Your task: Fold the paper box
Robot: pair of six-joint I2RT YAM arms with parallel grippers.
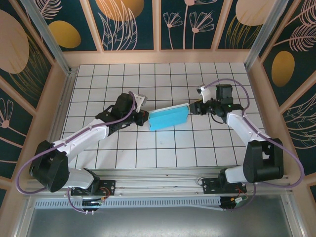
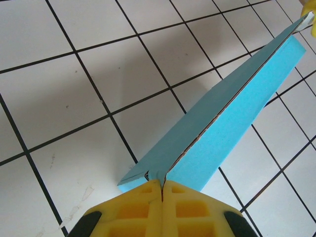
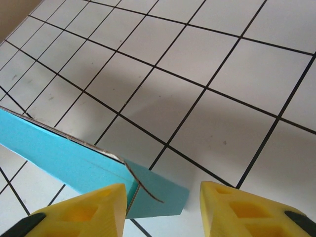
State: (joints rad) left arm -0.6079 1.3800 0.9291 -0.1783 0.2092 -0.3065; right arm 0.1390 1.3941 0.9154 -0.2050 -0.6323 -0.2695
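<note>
L gripper clamps box end; R gripper jaws apart round far corner. Risk: w/ one-sided hold box twists, R closes askew, crushes corner.

Bright, even light from above, soft grey shadow of the paper box spreading over the white tiled table, diffuse shadow edges, grid lines crisp, colours evenly exposed, close wrist views sharp.
</note>
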